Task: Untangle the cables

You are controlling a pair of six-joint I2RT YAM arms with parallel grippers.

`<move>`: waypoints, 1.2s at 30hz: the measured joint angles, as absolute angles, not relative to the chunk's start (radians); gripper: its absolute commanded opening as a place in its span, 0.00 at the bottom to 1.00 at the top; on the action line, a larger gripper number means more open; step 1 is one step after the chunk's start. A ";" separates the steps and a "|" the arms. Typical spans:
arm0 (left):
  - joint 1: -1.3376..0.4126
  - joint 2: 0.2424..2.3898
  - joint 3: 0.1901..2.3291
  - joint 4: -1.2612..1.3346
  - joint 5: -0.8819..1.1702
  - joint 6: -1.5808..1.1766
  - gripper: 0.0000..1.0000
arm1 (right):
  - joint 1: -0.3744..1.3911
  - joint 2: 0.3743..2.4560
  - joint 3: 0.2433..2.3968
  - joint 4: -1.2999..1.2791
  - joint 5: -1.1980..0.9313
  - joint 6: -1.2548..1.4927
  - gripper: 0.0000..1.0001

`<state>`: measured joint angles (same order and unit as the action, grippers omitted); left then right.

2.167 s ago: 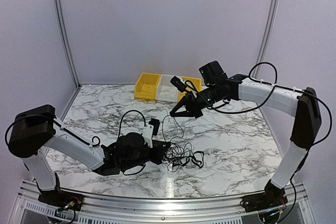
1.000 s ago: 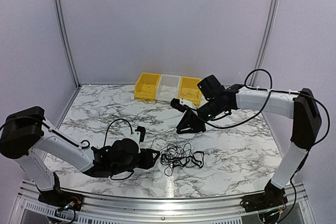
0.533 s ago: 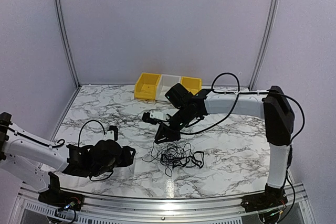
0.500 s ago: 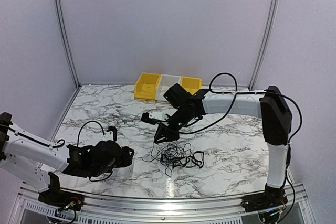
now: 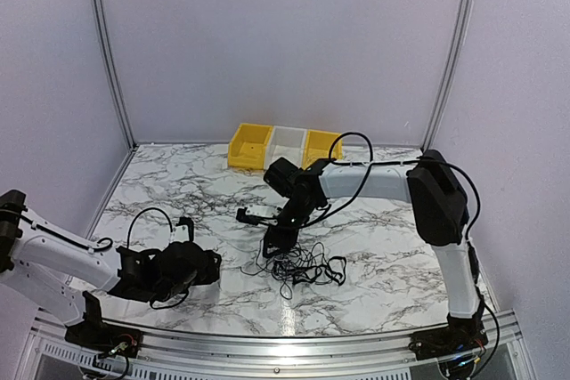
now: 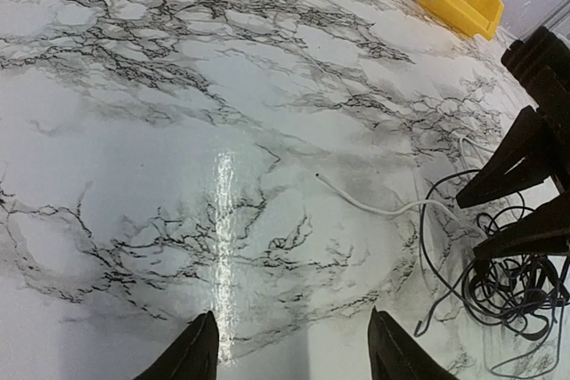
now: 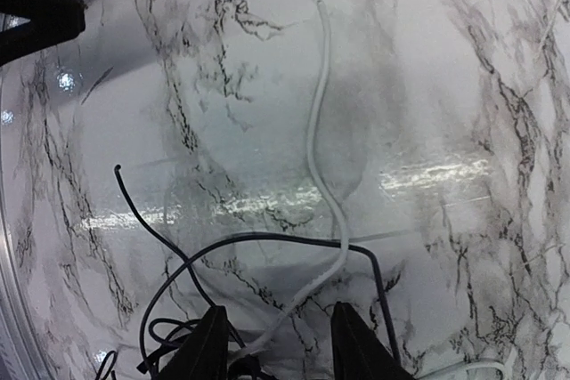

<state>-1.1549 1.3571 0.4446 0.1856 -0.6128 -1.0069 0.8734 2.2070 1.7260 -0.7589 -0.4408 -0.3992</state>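
A fresh grasp on the cables (image 5: 303,266), heaped on the tabletop (image 5: 178,193), is judged in hand. The right fingers (image 7: 212,349) are spread, empty, above the tangle's far-left edge, a white strand (image 7: 316,131) seen between them; lowering and closing is called for. The left fingers (image 6: 191,358), parted and empty, are well left of it

Right wrist cam chops the cables (image 7: 267,237) off at the bottom edge, most of the tangle's out of frame. White cable (image 7: 312,113) seems to cross over a black loop; can see its free end. Plugs too tiny up top.
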 measured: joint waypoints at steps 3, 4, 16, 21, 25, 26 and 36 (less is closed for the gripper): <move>-1.149 1.355 0.428 0.186 -0.612 -1.008 0.60 | 0.891 2.225 1.741 -0.783 -0.428 -0.391 0.39; -1.147 1.355 0.423 0.187 -0.612 -1.009 0.60 | 0.898 2.234 1.753 -0.795 -0.424 -0.389 0.35; -1.141 1.356 0.428 0.192 -0.601 -0.976 0.56 | 0.907 2.241 1.791 -0.834 -0.404 -0.364 0.00; -1.141 1.361 0.471 0.205 -0.588 -0.904 0.57 | 0.907 2.115 1.791 -0.844 -0.432 -0.368 0.00; -1.141 1.361 0.493 0.229 -0.588 -0.867 0.58 | 0.902 1.982 1.791 -0.839 -0.451 -0.371 0.00; -1.141 1.361 0.494 0.239 -0.587 -0.857 0.59 | 0.899 1.951 1.789 -0.834 -0.458 -0.371 0.00; -1.163 1.428 0.519 0.553 -0.494 -0.598 0.65 | 0.741 1.794 1.625 -0.709 -0.591 -0.331 0.00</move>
<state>-1.1629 1.4284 0.5194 0.5533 -0.4942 -0.5983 0.7410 1.7935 1.6249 -0.7090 -0.5911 -0.3305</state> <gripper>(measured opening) 0.642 0.024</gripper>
